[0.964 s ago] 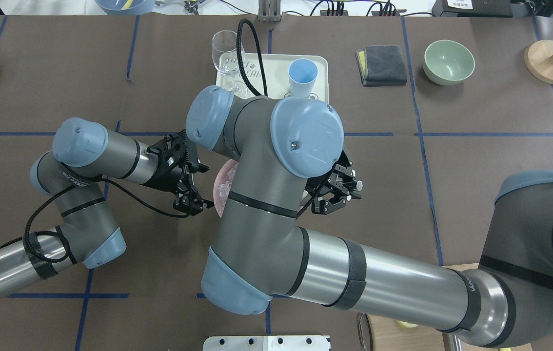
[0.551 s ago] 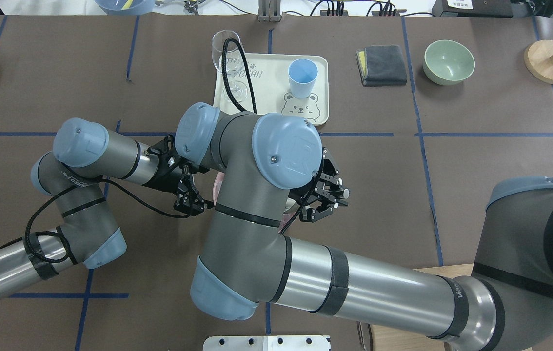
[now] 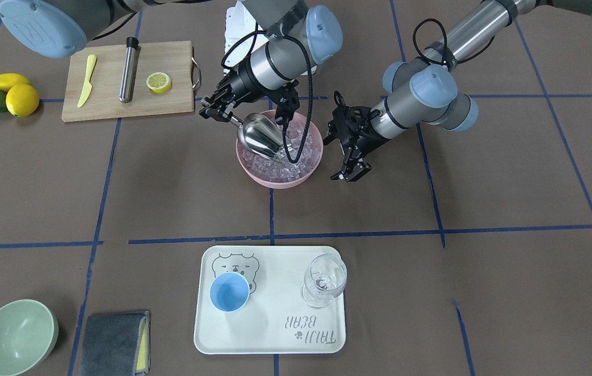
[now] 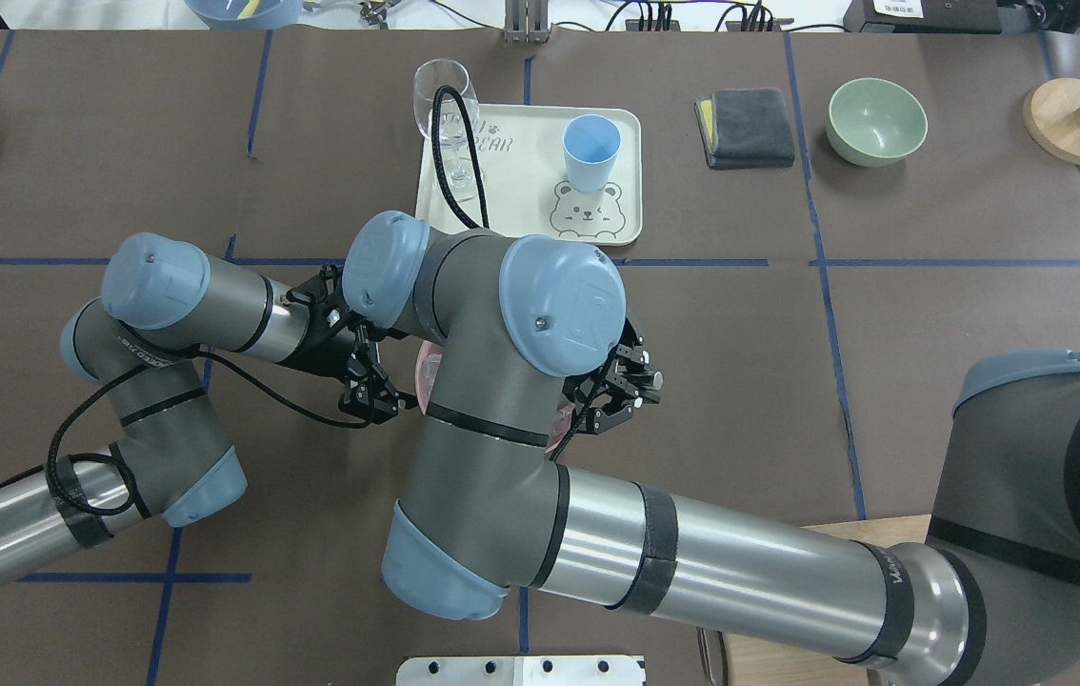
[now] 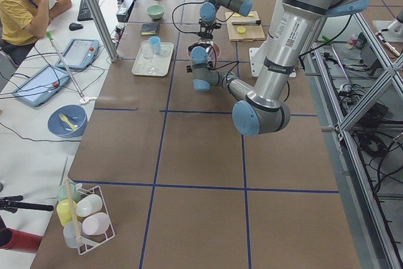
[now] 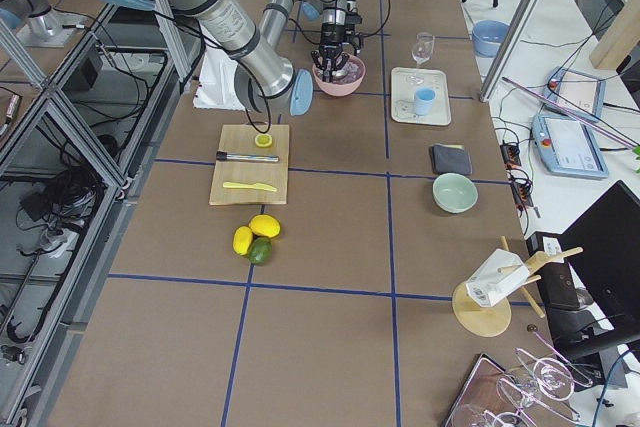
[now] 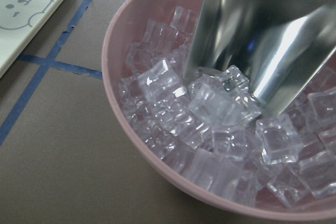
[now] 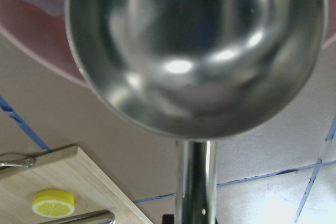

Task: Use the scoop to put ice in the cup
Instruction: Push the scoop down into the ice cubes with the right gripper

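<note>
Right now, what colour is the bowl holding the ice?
Pale pink. The bowl, heaped with ice, shows best in the left wrist-mounted view.

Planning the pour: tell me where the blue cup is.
In the front-facing view the light-blue cup stands on the cream tray, on its left half, by the bear drawing. The wine glass is to its right.

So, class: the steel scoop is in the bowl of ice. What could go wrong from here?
1. The shiny steel scoop digs into clear ice cubes heaped in the pink bowl; cubes may get pushed over its rim.
2. The right wrist's black cable hangs over the bowl and could snag.
3. The small light-blue cup stands beside a clear stemmed wine glass; pouring might miss or knock the glass.
</note>
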{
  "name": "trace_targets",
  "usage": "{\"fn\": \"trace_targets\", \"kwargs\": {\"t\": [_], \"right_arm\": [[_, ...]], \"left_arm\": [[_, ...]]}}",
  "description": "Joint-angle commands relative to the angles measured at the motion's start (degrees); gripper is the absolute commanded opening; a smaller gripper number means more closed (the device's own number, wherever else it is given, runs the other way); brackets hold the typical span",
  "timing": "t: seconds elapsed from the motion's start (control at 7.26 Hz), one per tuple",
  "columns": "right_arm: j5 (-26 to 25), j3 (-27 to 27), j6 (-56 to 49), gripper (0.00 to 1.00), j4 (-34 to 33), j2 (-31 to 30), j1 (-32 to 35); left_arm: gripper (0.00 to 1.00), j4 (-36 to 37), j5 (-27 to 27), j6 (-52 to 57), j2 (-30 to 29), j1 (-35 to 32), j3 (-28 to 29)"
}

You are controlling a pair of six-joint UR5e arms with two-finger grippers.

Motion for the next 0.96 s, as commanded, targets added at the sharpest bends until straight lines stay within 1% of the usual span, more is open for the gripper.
{"fn": "trace_targets", "kwargs": {"t": [0.0,0.14,0.28,0.41,0.55,0.69,0.83], "right_arm": [[1.2,2.4,-0.8,0.00,6.1,-3.8,0.7],[4.3,4.2,-1.2,0.00,8.5,-6.0,2.0],[5.7,4.9,-1.3,0.00,9.3,-6.3,2.7],[6.8,5.3,-1.3,0.00,12.4,-7.7,2.8],[8.9,6.4,-1.3,0.00,16.3,-10.3,3.0],[10.0,8.4,-1.3,0.00,18.5,-12.6,3.3],[11.0,8.5,-1.2,0.00,21.1,-13.1,3.4]], "left_arm": [[1.00,-0.1,0.0,0.0,-0.1,0.0,-0.1],[1.00,-0.1,0.0,-0.1,-0.1,0.0,-0.3],[1.00,-0.1,0.0,-0.1,-0.1,0.0,-0.3],[1.00,-0.1,0.0,-0.1,-0.2,0.0,-0.4],[1.00,-0.1,0.0,-0.1,-0.2,0.1,-0.4],[1.00,-0.1,0.0,-0.1,-0.8,0.1,-0.4],[1.00,-0.1,0.0,-0.2,-1.3,0.1,-0.4]]}}
